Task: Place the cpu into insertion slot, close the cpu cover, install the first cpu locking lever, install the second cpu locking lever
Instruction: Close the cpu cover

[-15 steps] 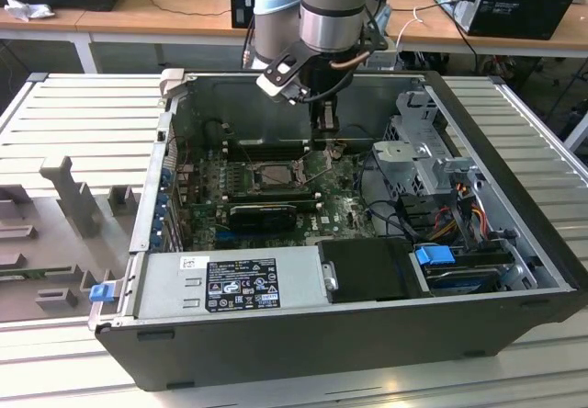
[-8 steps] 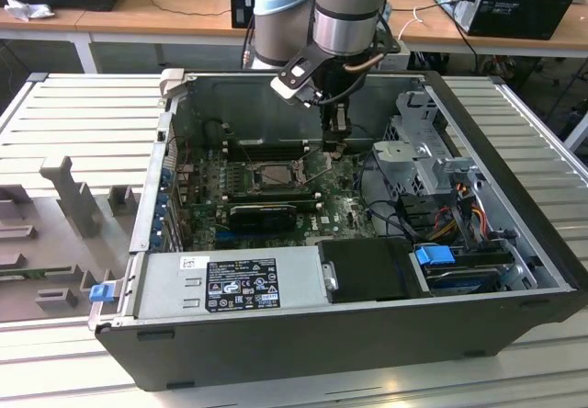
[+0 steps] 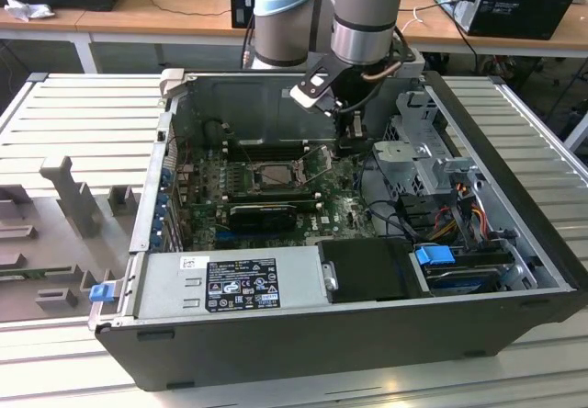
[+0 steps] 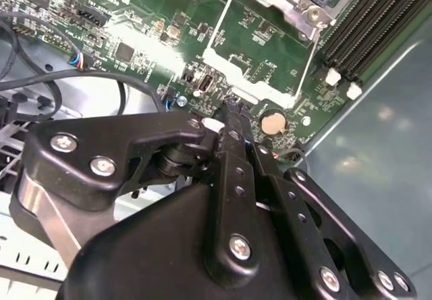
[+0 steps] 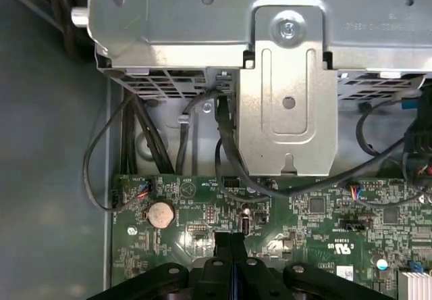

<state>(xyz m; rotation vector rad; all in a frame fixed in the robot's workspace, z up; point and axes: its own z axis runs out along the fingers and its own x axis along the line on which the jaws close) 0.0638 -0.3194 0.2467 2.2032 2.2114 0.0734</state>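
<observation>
The insertion slot (image 3: 276, 175) mid-frame, the gripper (image 3: 353, 143) clenched beside it.
In the exterior view you find the slot on the green motherboard (image 3: 207, 215), with the gripper just to its right, low inside the open computer case (image 3: 303, 339). In both wrist views its fingers (image 5: 222, 246) press together with nothing between them, near the coin cell (image 5: 160, 212).

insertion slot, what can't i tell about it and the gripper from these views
- Exterior view: the insertion slot is too small to tell whether the cpu sits inside or the levers are latched.
- Second wrist view: the picture's edge cuts off the socket's metal frame, hiding its centre.
- First wrist view: the gripper has shut fingers whose own bulk covers whether the tips touch the board.
</observation>
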